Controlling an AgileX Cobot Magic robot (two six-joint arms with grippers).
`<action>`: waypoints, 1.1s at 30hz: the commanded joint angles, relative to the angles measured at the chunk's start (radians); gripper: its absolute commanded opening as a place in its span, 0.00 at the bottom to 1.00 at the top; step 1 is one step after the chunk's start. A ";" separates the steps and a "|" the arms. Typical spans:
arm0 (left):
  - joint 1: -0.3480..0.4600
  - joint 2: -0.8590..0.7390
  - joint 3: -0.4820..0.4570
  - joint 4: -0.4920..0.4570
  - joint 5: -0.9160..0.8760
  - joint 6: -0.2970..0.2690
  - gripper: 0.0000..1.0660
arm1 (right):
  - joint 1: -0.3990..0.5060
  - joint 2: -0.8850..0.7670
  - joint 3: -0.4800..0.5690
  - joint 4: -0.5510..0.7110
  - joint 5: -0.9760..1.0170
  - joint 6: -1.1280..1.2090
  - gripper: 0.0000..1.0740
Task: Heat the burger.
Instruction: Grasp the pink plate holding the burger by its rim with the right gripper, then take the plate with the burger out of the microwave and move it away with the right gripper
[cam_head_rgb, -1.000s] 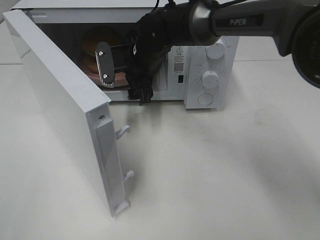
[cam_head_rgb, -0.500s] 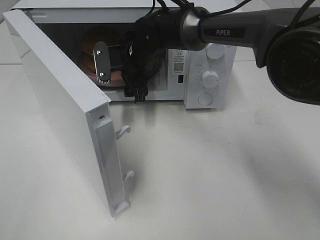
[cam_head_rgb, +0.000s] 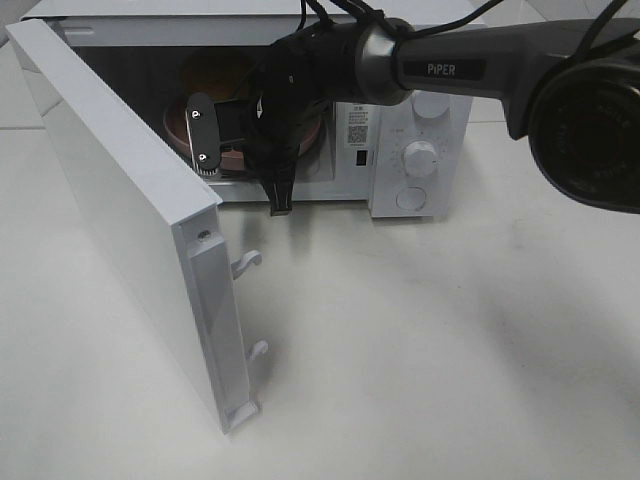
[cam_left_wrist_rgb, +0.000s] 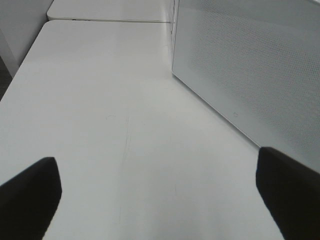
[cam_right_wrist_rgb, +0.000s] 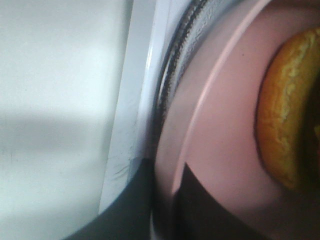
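Burger (cam_right_wrist_rgb: 285, 115) on pink plate (cam_right_wrist_rgb: 220, 130) inside open microwave (cam_head_rgb: 420, 110); right gripper (cam_head_rgb: 203, 135) clamps plate rim; left gripper (cam_left_wrist_rgb: 160, 192) spread, empty.

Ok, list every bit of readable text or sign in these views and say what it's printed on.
"PiPER": on the right arm's grey link.
Warning triangle, printed lines and a QR-like square: on the label of the microwave front, too small to read.
Markings around the dials: too small to read.
Both wrist views: no text.
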 joint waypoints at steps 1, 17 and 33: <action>0.000 -0.020 0.004 -0.008 -0.006 0.000 0.92 | -0.006 0.002 -0.007 0.018 -0.034 0.017 0.00; 0.000 -0.020 0.004 -0.008 -0.006 0.000 0.92 | 0.018 -0.029 -0.007 0.028 0.038 -0.060 0.00; 0.000 -0.020 0.004 -0.008 -0.006 0.000 0.92 | 0.016 -0.151 0.101 0.220 0.002 -0.353 0.00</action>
